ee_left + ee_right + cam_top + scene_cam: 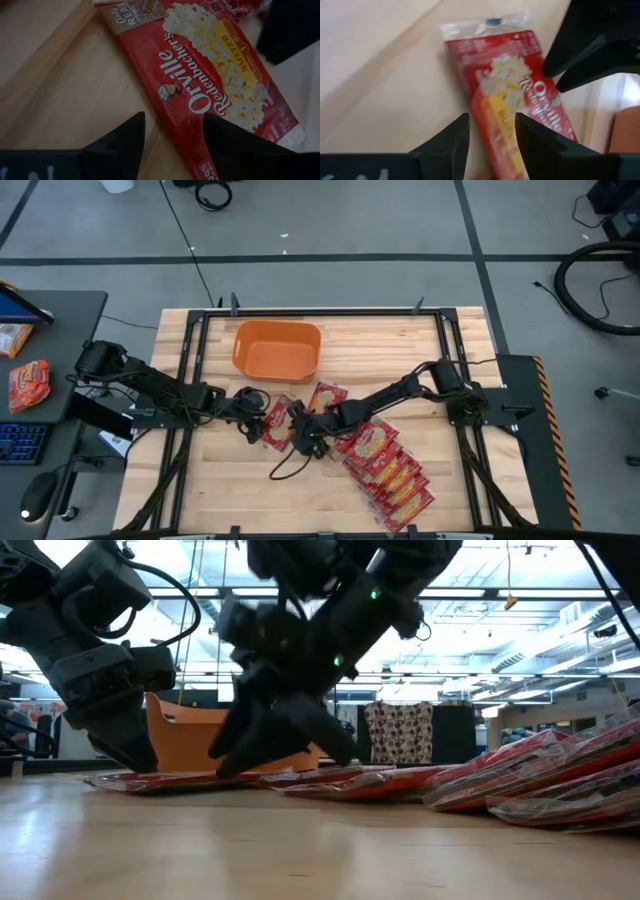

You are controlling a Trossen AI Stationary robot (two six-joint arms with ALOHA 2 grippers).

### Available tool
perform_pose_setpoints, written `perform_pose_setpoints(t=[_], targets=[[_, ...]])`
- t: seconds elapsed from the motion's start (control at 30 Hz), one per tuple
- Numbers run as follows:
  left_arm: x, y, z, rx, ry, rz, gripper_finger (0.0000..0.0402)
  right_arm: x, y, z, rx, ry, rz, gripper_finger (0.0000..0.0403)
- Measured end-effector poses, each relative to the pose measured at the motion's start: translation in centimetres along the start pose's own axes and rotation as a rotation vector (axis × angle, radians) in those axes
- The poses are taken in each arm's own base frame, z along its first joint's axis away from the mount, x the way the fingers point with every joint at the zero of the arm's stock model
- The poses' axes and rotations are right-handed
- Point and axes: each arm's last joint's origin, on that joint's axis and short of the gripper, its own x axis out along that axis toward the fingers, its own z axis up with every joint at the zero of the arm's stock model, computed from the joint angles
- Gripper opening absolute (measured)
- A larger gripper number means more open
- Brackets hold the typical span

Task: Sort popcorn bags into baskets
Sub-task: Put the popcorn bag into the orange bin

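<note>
Arms stretched inward, both tools low over one popcorn bag

Both arms stretched inward, wrists low, converging mid-surface. Left gripper: fingers parted, pointing down, tips at surface level. Right gripper: fingers parted too, angled down, close opposite the left fingers, not touching them.

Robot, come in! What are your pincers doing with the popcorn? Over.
Both pincers open, down at one popcorn bag: left pincer, right pincer. Orange basket empty. Other bags waiting. Pincers crowd each other.
</note>
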Motion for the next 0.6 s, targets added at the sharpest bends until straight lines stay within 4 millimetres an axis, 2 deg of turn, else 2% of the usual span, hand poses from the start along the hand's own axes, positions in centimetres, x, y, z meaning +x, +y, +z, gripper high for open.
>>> perform_pose_setpoints(t=[0.17, 0.33, 0.43, 0.6], targets=[[0.0, -0.1, 0.1, -0.002, -0.007, -0.006, 0.0203, 1.4, 0.4, -0.8, -0.023, 0.031, -0.027, 0.0165], [0.0, -0.1, 0.1, -0.002, -0.007, -0.006, 0.0203, 1.9, 0.4, -1.0, -0.087, 0.056, -0.07, 0.0155], [0.0, -0.1, 0.1, -0.002, -0.007, -0.006, 0.0203, 1.9, 0.4, -1.1, -0.103, 0.047, -0.064, 0.0131], [0.0, -0.1, 0.1, -0.002, -0.007, -0.007, 0.0203, 2.0, 0.5, -1.1, -0.105, 0.047, -0.062, 0.0063]])
